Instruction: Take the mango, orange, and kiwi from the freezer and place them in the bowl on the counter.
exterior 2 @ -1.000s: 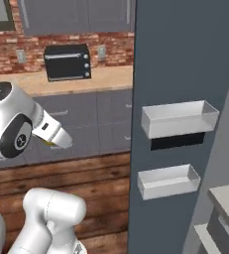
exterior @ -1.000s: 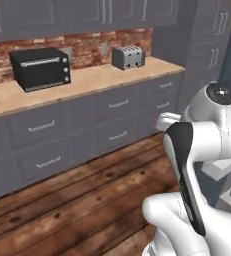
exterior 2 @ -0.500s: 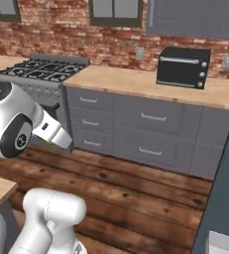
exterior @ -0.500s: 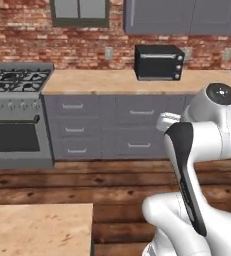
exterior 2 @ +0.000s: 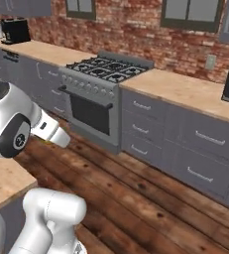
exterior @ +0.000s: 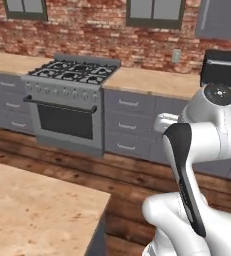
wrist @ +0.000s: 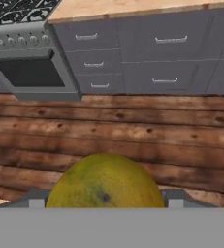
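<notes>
The mango [wrist: 105, 184], a rounded yellow-green fruit with a dark spot, sits between my fingertips in the hand view. My gripper [wrist: 106, 204] is shut on it and carries it above the wooden floor, facing grey cabinet fronts. The tan counter [exterior: 149, 80] runs along the brick wall, seen also in the right base view as the counter [exterior 2: 185, 92]. A nearer stretch of speckled counter [exterior: 37, 210] lies at the lower left. The freezer, the bowl, the orange and the kiwi are out of view.
A grey stove [exterior: 72, 75] with an oven door stands in the cabinet run, also seen as the stove [exterior 2: 108, 67]. A black toaster oven [exterior: 222, 70] sits on the right, a coffee machine [exterior 2: 14, 30] far left. Wooden floor [exterior 2: 150, 193] lies between.
The base has turned, so the whole scene has slid right: the freezer door left the picture, and the stove and a near counter corner came in. The arm keeps its pose.
</notes>
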{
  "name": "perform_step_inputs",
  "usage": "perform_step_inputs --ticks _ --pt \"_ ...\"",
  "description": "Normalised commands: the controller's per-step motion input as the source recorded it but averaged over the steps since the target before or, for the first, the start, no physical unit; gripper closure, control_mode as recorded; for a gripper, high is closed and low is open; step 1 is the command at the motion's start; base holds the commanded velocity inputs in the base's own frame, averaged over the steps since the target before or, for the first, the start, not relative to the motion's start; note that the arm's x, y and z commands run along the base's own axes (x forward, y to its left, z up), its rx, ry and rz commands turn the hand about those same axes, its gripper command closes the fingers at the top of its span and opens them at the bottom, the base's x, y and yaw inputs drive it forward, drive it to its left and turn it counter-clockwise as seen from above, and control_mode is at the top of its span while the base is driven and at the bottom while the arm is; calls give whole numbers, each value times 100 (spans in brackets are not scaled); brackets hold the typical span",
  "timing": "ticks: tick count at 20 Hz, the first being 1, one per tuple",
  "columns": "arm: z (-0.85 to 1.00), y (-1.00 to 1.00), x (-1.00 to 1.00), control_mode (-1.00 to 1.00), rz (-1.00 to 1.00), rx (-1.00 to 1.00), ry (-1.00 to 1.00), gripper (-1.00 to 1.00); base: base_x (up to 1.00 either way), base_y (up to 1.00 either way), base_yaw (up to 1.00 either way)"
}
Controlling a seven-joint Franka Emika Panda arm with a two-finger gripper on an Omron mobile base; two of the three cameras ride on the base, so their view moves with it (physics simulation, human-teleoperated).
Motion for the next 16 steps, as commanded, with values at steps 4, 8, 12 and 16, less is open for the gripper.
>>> perform_step_inputs --ticks 4,8,12,16 --pt "0 0 0 100 0 0 0 100 5 9 88" --pt "0 0 0 100 0 0 0 100 88 -35 38" --pt "0 0 0 100 0 0 0 100 100 -48 9" --pt "0 0 0 100 0 0 0 100 100 -50 10"
